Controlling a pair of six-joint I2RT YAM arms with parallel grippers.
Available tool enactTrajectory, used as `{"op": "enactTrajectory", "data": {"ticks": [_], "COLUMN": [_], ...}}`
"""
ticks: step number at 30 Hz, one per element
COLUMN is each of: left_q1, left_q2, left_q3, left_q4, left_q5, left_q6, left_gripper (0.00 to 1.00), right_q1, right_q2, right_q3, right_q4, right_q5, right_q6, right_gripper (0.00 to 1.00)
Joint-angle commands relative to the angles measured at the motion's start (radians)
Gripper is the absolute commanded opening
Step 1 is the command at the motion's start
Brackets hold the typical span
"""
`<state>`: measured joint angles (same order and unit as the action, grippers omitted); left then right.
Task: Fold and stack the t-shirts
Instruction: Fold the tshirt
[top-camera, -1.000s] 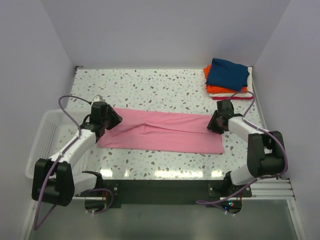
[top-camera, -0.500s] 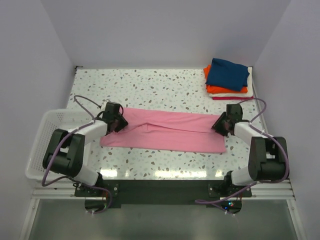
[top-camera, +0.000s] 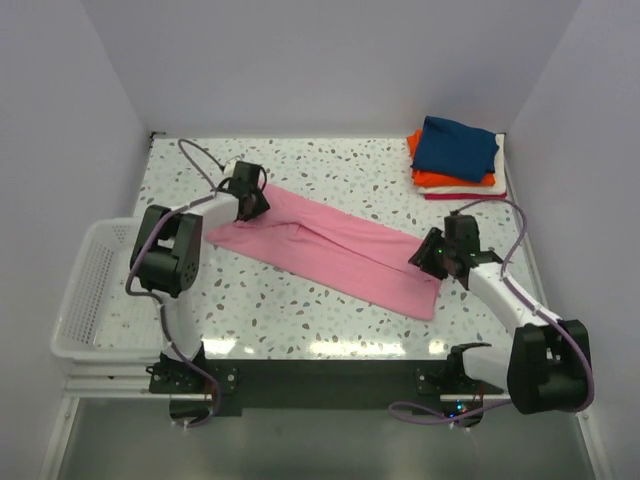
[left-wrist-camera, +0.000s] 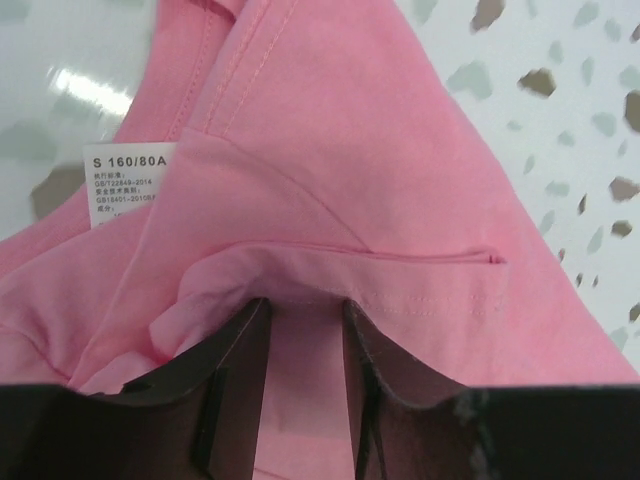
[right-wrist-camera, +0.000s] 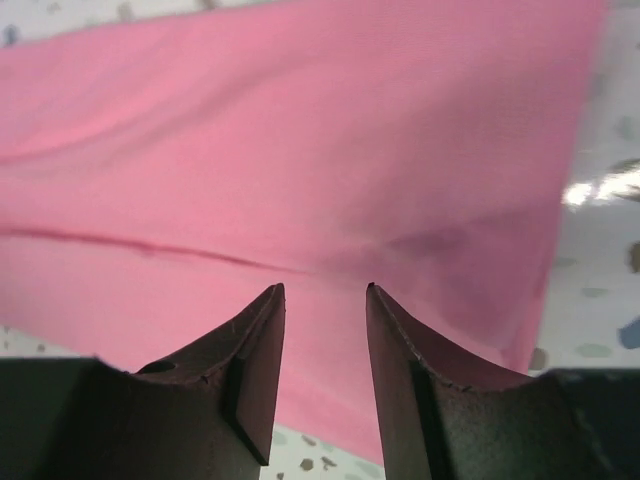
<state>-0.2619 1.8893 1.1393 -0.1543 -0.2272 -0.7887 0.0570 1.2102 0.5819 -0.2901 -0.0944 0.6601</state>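
Pink t-shirt (top-camera: 330, 246): one, folded into long band, stretched out under both jaws. Left gripper (left-wrist-camera: 300, 310) partly open, pressing on collar end; right gripper (right-wrist-camera: 322, 295) open and empty above hem end. Folded stack (top-camera: 455, 160): four shirts, far beyond right jaws.

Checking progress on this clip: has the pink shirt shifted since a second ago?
Yes. The pink shirt has swung diagonal, its left end now farther from the white basket.

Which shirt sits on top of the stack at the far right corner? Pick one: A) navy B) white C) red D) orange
A: in the top view the navy shirt lies uppermost on the stack, with the orange shirt showing beneath it.
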Motion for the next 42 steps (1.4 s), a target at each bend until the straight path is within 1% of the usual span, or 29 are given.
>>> {"op": "enactTrajectory", "data": {"ticks": [1,2,3,4,5,6,7,9,10,13,14,15,17,19,21,23,26,27,29,30,32,33,37,42], "left_q1": [0.015,0.018,0.021,0.024,0.027,0.030,0.036,0.041,0.047,0.061,0.067,0.076,0.085,0.092,0.093,0.093,0.092,0.090,0.087,0.081,0.072,0.066,0.064,0.066], "left_q2": [0.146,0.187,0.229,0.305,0.336,0.364,0.411,0.444,0.453,0.473,0.478,0.476,0.461,0.406,0.342,0.300,0.191,0.126,0.061,0.010,-0.031,-0.057,-0.088,-0.046], "left_q3": [0.215,0.270,0.392,0.446,0.488,0.558,0.595,0.651,0.675,0.730,0.744,0.767,0.777,0.757,0.723,0.700,0.588,0.500,0.407,0.325,0.251,0.193,0.087,0.088], "left_q4": [-0.047,-0.051,-0.117,-0.140,-0.145,-0.136,-0.143,-0.140,-0.127,-0.093,-0.093,-0.088,-0.065,-0.035,0.021,0.033,0.103,0.117,0.136,0.134,0.119,0.104,0.079,0.025], "left_q5": [-0.025,0.001,0.023,0.037,0.066,0.148,0.176,0.222,0.280,0.395,0.413,0.454,0.489,0.497,0.505,0.500,0.471,0.436,0.399,0.366,0.309,0.271,0.187,0.129], "left_q6": [0.141,0.179,0.184,0.186,0.198,0.225,0.232,0.241,0.244,0.255,0.250,0.249,0.244,0.244,0.238,0.214,0.166,0.146,0.080,0.062,0.014,0.003,-0.033,-0.021], "left_gripper": [0.41,0.41,0.41,0.42,0.44,0.45,0.47,0.50,0.57,0.65,0.67,0.68,0.70,0.74,0.75,0.75,0.74,0.73,0.70,0.67,0.62,0.56,0.47,0.44], "right_q1": [0.165,0.200,0.226,0.259,0.264,0.270,0.274,0.280,0.282,0.285,0.285,0.288,0.306,0.319,0.323,0.330,0.343,0.349,0.353,0.356,0.365,0.374,0.409,0.429], "right_q2": [-0.034,-0.020,0.001,0.041,0.072,0.100,0.154,0.207,0.235,0.337,0.386,0.403,0.429,0.422,0.405,0.391,0.342,0.313,0.278,0.263,0.241,0.244,0.295,0.308], "right_q3": [0.123,0.150,0.194,0.216,0.234,0.277,0.297,0.353,0.369,0.423,0.436,0.450,0.455,0.440,0.418,0.411,0.372,0.365,0.334,0.329,0.325,0.326,0.340,0.292], "right_q4": [-0.069,-0.084,-0.108,-0.112,-0.110,-0.115,-0.118,-0.116,-0.118,-0.112,-0.115,-0.124,-0.144,-0.153,-0.161,-0.176,-0.193,-0.207,-0.204,-0.208,-0.215,-0.222,-0.265,-0.247], "right_q5": [0.068,0.091,0.113,0.125,0.114,0.116,0.122,0.137,0.150,0.173,0.179,0.194,0.234,0.278,0.286,0.305,0.332,0.341,0.343,0.341,0.340,0.334,0.361,0.355], "right_q6": [-0.069,-0.080,-0.099,-0.114,-0.132,-0.170,-0.192,-0.256,-0.267,-0.297,-0.294,-0.294,-0.289,-0.281,-0.271,-0.264,-0.254,-0.246,-0.244,-0.243,-0.244,-0.257,-0.257,-0.232], "right_gripper": [0.44,0.44,0.44,0.44,0.44,0.44,0.44,0.45,0.45,0.45,0.45,0.45,0.45,0.46,0.47,0.47,0.48,0.48,0.53,0.54,0.57,0.57,0.56,0.56]}}
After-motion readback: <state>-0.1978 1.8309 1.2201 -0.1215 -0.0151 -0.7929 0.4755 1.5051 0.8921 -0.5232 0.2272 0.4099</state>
